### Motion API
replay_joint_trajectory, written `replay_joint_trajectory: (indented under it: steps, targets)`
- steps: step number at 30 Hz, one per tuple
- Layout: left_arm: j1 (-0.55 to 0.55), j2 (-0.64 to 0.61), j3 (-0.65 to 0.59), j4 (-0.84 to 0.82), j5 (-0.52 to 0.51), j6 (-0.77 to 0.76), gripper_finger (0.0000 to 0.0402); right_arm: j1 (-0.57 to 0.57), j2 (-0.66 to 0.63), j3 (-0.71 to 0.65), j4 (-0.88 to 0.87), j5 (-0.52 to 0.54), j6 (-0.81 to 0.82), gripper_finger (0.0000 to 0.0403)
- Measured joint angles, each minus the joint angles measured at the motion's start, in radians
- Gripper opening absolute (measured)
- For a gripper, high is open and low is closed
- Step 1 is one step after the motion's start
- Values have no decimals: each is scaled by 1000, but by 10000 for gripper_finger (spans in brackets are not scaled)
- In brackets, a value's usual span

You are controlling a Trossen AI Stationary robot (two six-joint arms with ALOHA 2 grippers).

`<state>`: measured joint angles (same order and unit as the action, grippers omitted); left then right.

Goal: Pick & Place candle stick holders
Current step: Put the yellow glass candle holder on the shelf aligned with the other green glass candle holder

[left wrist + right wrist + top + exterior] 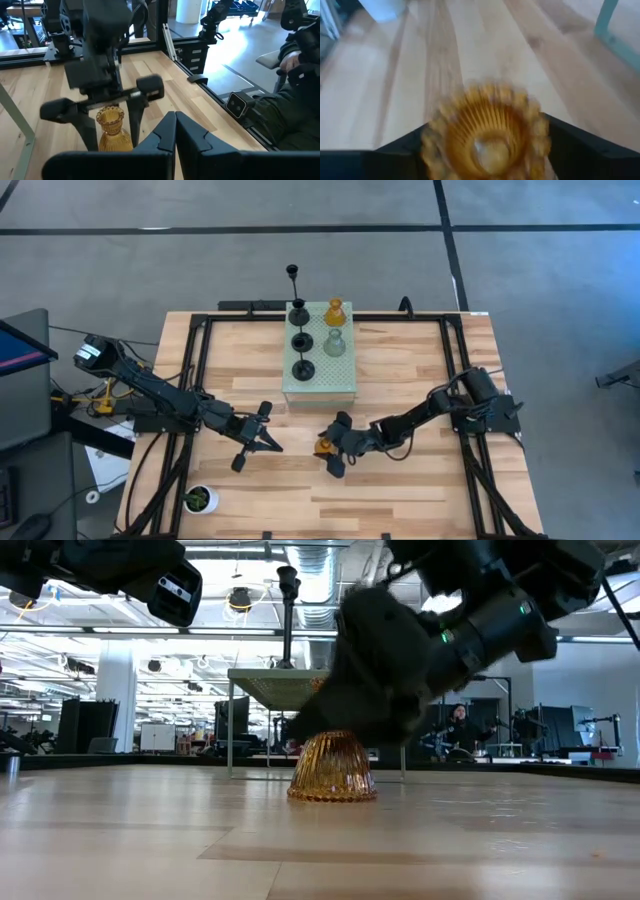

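Right claw [330, 452] sits low over the front-middle of the wooden surface [400, 490], fingers spread apart with the amber candle stick holder [323, 446] between them. In the right wrist view the amber holder [487, 135] fills the gap between both dark fingers; whether the pads press it, cannot tell. In the low view the amber holder [332, 768] stands upright on the surface, ribbed flared base down, long axis vertical, its top hidden behind the claw. The left wrist view shows its scalloped rim [110, 116] pointing up, one finger on each side.

Left claw [262, 436] hangs just left of that spot, near but apart from the holder, fingers together, tips aimed toward the right claw.

The pale green perforated block [320, 385] lies at the back-middle of the surface. On it: three black stemmed holders in a column on its left side, e.g. the front one [303, 367], all upright. A second amber holder [335, 311] and a pale grey-green holder [335, 343] stand on its right side. The top of the rearmost black holder [292, 273] shows just past the block's back edge.

A white pot with green plant [199, 499] stands at the front-left corner.
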<state>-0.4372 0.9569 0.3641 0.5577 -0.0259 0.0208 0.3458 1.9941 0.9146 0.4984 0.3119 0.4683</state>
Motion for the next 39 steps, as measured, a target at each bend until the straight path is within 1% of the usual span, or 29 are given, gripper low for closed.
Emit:
replay_joint_trajectory:
  steps: [5, 10, 11, 14, 18, 27, 34, 36, 39]
  targets:
    - [0, 0, 0, 0, 0, 0, 6, 0, -20, 1, -10, 3, 0, 219]
    - [0, 0, 0, 0, 0, 0, 7, 0, -24, 3, 0, 11, 0, 126]
    - [0, 0, 0, 0, 0, 0, 7, -1, -25, 4, 1, 9, 0, 116]
    - [0, 0, 0, 0, 0, 0, 6, 1, -26, 3, 9, 10, 0, 116]
    - [0, 0, 0, 0, 0, 0, 5, 1, -69, -1, -56, 0, -1, 116]
    - [0, 0, 0, 0, 0, 0, 5, -17, -301, 0, -191, 53, -33, 116]
    - [0, 0, 0, 2, 0, 0, 7, -103, -460, 7, -242, 53, -60, 116]
    - [0, 0, 0, 3, 0, 0, 6, -136, -488, 22, -278, 53, -72, 116]
    - [0, 0, 0, 3, 0, 0, 5, -187, -496, 57, -313, 53, -110, 116]
